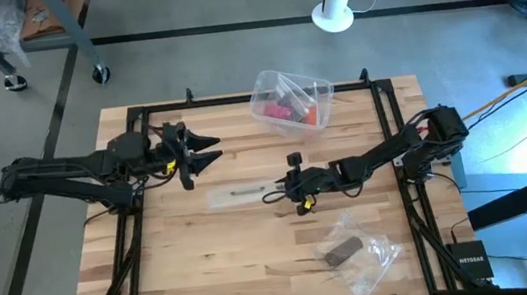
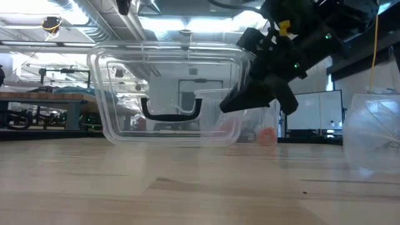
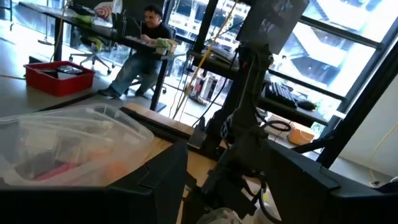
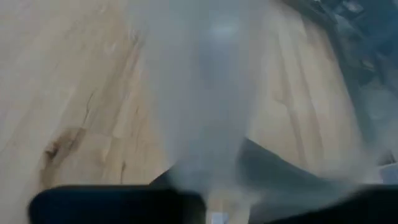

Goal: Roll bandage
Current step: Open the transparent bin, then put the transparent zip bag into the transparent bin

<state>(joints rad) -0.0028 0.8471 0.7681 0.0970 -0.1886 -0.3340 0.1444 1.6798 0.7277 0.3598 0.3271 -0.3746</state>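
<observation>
Right end effector (image 1: 282, 186) at right end of the clear plastic box with the black handle; left end effector (image 1: 205, 147) hovers.

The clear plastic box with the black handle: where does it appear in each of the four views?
High view: clear plastic box mid-table, a pale strip left of the right gripper.
Low view: box fills left and centre, black handle facing the camera.
Left wrist view: another box at lower left.
Right wrist view: blurred, at the centre.
Shared landmark: the other box's pink and orange contents.

clear plastic box | black handle | on edge | standing mid-table
</observation>
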